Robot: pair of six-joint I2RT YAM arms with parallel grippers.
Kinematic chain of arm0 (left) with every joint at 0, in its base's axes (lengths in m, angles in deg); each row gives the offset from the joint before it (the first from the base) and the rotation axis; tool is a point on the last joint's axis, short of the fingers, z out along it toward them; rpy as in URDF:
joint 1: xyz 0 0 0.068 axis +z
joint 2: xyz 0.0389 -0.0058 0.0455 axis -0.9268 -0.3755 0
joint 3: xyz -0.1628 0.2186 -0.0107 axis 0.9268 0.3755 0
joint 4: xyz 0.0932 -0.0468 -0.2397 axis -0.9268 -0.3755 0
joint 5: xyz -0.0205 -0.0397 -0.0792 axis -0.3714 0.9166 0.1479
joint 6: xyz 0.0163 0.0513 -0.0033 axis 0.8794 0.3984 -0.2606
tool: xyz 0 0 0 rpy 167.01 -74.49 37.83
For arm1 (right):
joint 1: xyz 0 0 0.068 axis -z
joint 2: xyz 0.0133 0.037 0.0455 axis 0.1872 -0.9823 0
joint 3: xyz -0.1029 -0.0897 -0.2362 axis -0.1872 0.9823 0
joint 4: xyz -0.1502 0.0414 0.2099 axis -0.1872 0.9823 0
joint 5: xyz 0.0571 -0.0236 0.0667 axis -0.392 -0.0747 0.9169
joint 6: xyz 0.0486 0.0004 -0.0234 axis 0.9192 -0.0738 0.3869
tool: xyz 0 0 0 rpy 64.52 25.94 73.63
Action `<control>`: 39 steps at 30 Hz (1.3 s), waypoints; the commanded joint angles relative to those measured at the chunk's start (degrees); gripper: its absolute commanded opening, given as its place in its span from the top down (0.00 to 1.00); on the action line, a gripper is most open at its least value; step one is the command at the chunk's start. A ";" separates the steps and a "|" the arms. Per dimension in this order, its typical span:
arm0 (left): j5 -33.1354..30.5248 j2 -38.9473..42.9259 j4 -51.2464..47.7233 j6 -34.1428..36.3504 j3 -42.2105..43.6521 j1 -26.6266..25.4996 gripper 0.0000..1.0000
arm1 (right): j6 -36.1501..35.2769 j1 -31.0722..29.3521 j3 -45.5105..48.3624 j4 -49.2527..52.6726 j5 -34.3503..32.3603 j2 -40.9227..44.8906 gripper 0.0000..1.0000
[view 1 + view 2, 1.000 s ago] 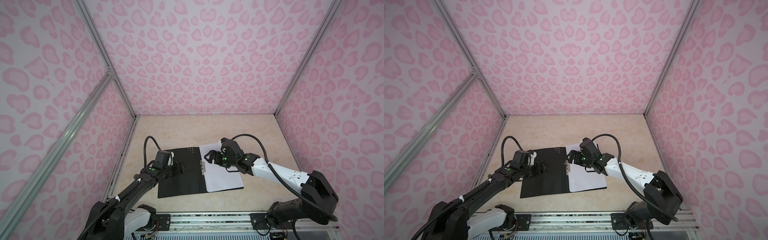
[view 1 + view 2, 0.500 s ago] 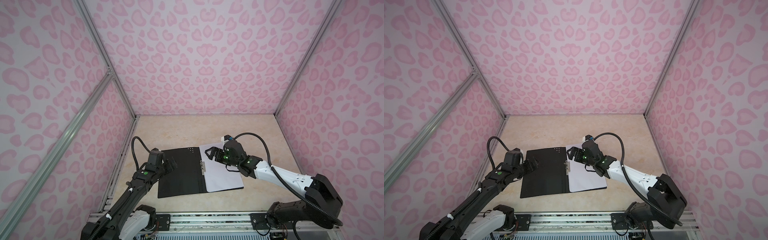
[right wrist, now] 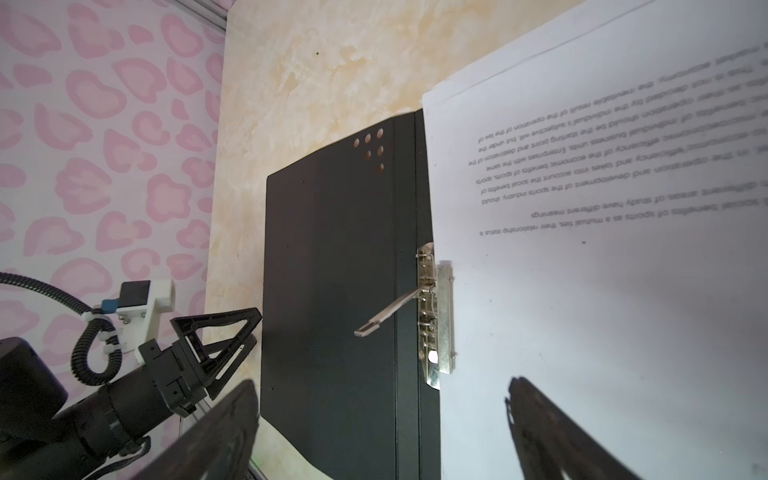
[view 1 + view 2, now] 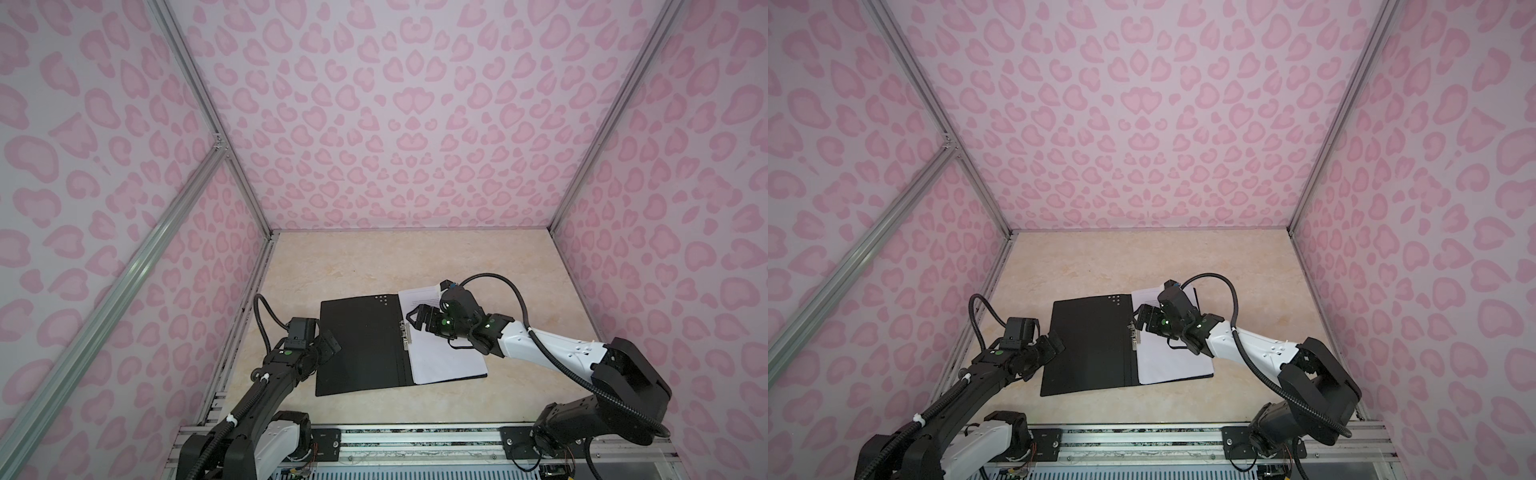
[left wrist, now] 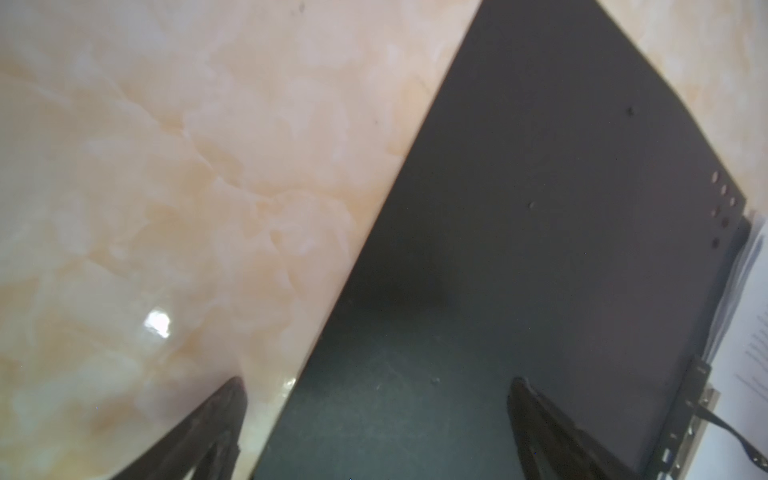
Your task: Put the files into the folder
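Note:
The folder [image 4: 357,345] [image 4: 1088,345] lies open on the table, black inside up. The files [image 4: 444,361] [image 4: 1171,361] [image 3: 602,291] rest on its right half, printed side up, with their inner edge under the metal spine clip [image 4: 405,332] [image 3: 434,316]. The clip's lever sticks out over the left flap. My left gripper [image 4: 330,343] [image 4: 1054,343] [image 5: 378,380] is open and empty, straddling the left edge of the folder [image 5: 540,249]. My right gripper [image 4: 415,322] [image 4: 1139,318] [image 3: 381,382] hovers open above the spine beside the clip, holding nothing.
Pink patterned walls [image 4: 395,124] with aluminium posts close in three sides. A metal rail [image 4: 415,440] carrying both arm bases runs along the front edge. Bare marble tabletop [image 4: 374,262] stretches behind the folder and to its right.
My left gripper has drawn back from over the left flap to its left edge, opening wider. The right gripper has stayed near the clip, shifting only slightly.

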 commanded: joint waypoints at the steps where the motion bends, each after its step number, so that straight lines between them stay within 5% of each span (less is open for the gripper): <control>1: 3.60 -1.07 1.17 0.87 1.30 0.03 0.01 | -0.89 0.81 -0.07 0.98 1.70 0.26 0.08; 11: 5.87 0.33 1.76 -3.90 3.73 -5.21 0.03 | -3.23 6.31 -1.77 7.95 5.27 0.40 0.13; 23: 3.01 -7.51 8.05 -11.70 -2.04 -23.13 0.05 | -3.36 13.34 -1.92 15.86 7.59 2.72 0.23; 31: -11.04 -1.20 -4.71 -3.52 -10.07 -22.06 0.04 | 0.86 13.57 0.04 19.91 5.84 5.95 0.30; 34: -7.72 -0.14 -2.71 1.25 -12.17 -21.77 0.04 | 5.16 13.32 0.83 18.27 6.36 6.08 0.46; 39: 3.31 -9.00 2.13 4.04 -16.25 -22.33 0.09 | 11.01 10.85 -1.64 19.75 2.27 3.87 0.48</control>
